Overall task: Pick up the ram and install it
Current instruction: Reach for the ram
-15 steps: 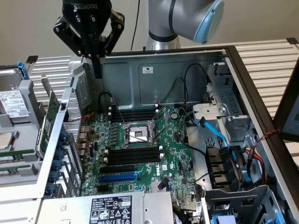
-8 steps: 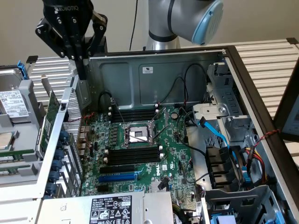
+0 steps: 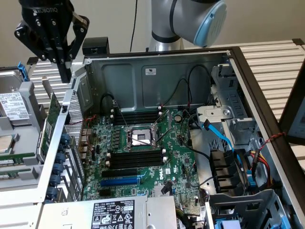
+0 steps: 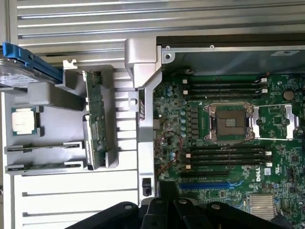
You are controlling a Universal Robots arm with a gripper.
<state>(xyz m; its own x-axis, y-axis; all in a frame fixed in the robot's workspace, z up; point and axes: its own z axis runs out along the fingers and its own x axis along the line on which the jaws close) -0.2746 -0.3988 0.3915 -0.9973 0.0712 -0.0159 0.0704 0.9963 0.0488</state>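
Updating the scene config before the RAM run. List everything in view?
ram: two, green, upright in tray
tray: one, grey, beside case
CPU: one, silver on green, in tray
hard drive: one, silver with blue bracket, tray end
case: one, grey, open
motherboard: one, green, in case
socket: one, silver, mid-board
black slots: two banks, flanking socket
blue slot: one, beside black slots
blue cable: one, exterior view's right
arm: one, grey, blue cap, behind case
claw: one, black, above case's left edge, apart from ram
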